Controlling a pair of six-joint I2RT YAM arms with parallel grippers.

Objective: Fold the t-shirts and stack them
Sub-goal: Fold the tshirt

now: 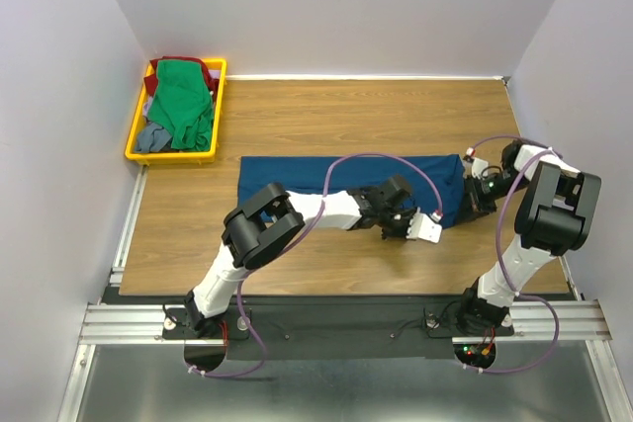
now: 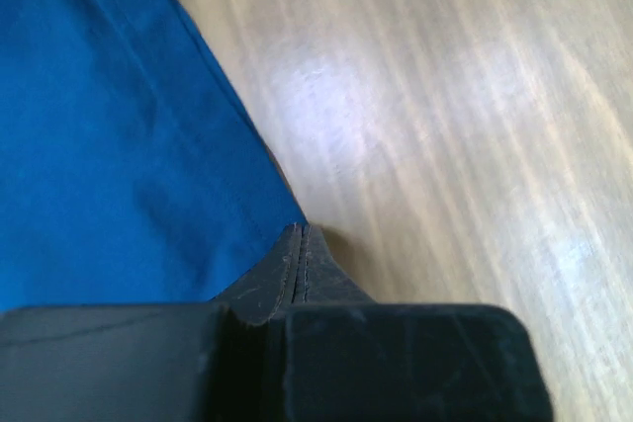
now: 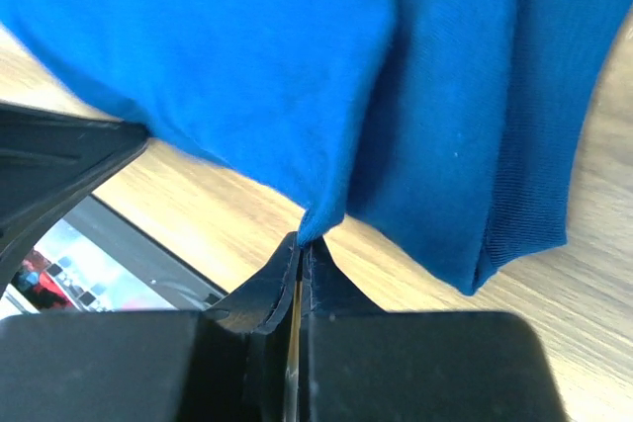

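Observation:
The dark navy-blue t-shirt (image 1: 336, 185) lies folded into a long strip across the table; no white print shows. My left gripper (image 1: 399, 228) is at its near edge, right of the middle. In the left wrist view the left gripper (image 2: 300, 232) is shut with the shirt's edge (image 2: 119, 145) running into the fingertips. My right gripper (image 1: 468, 207) is at the shirt's right end. In the right wrist view the right gripper (image 3: 302, 242) is shut on a pinch of the blue cloth (image 3: 297, 76), lifted off the wood. Green (image 1: 183, 106), dark red (image 1: 183, 63) and grey-blue (image 1: 153, 135) shirts lie heaped in the tray.
The yellow plastic tray (image 1: 170, 156) stands at the back left corner of the wooden table (image 1: 346, 111). White walls close in the back and both sides. The metal rail (image 1: 346, 318) carrying the arm bases runs along the near edge.

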